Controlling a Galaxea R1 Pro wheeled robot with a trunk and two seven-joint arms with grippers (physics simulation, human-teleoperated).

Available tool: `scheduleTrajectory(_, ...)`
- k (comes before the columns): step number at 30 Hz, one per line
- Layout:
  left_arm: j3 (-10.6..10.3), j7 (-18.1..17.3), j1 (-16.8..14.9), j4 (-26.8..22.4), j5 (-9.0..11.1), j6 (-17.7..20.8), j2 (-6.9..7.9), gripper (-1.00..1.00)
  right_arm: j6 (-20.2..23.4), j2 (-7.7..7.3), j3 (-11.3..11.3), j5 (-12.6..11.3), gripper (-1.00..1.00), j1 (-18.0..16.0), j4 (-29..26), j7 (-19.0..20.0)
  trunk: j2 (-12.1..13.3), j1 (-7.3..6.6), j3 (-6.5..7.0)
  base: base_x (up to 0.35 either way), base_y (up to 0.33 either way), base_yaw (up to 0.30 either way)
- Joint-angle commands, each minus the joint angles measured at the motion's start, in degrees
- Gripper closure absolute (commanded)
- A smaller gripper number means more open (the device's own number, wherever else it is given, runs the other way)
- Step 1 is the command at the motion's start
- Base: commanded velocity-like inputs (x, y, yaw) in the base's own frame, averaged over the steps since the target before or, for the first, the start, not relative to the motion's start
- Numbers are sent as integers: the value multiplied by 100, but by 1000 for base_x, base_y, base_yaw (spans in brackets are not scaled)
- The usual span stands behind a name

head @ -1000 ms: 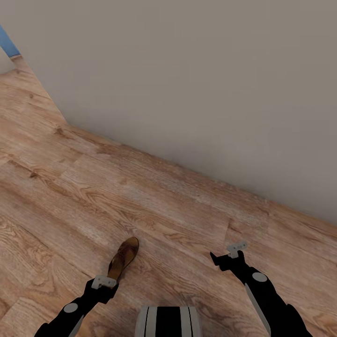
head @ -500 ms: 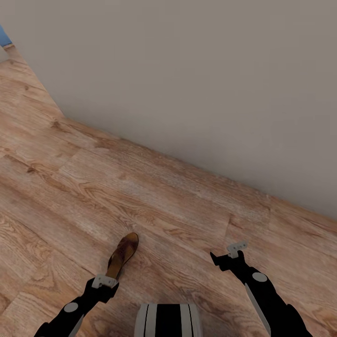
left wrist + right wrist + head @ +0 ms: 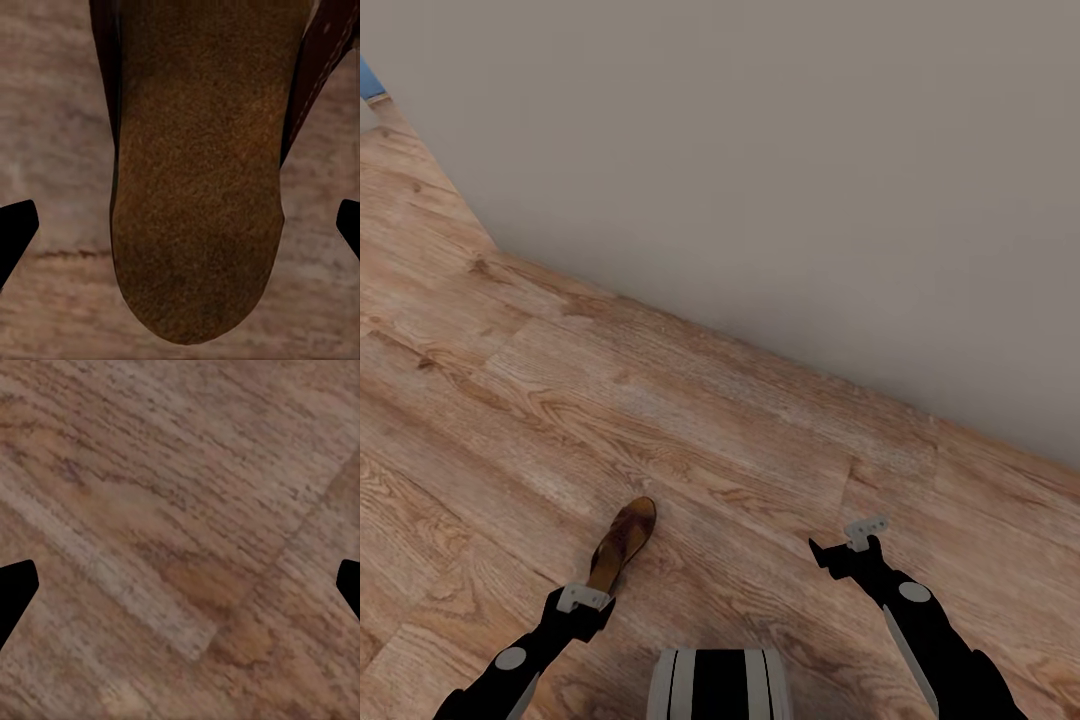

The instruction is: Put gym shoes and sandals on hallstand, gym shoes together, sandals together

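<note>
One brown sandal [image 3: 622,545] with a tan footbed lies flat on the wood-plank corridor floor [image 3: 710,440], near my left side. My left gripper [image 3: 582,598] hangs open just over its near end. In the left wrist view the sandal [image 3: 199,187] lies between the two black fingertips [image 3: 15,232], which stand wide apart, and a maroon strap runs along its side. My right gripper [image 3: 865,530] is open over bare floor planks [image 3: 180,525], holding nothing. The gym shoes, the other sandal and the hallstand are out of view.
A plain grey-beige wall [image 3: 780,180] runs diagonally across the far side, meeting the floor from upper left to lower right. A sliver of blue [image 3: 368,80] shows at the far left corner. My trunk [image 3: 720,685] sits at the bottom centre.
The whole view shifted slightly a second ago as the camera moved. The sandal stays put and both arms have barely moved since.
</note>
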Motion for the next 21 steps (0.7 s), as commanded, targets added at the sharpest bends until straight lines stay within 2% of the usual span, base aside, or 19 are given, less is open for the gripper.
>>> scheduleTrajectory(1,50,-34,-3,2,-55,-37,-4,-100,30,-4,6,18,-100,-1,-8,12,-1,-1,-3,0,0,0)
scheduleTrajectory(21,51,-34,-5,4,-46,-96,0,-100,30,-3,6,20,-100,-1,-1,12,-28,51,-446,0,0,0)
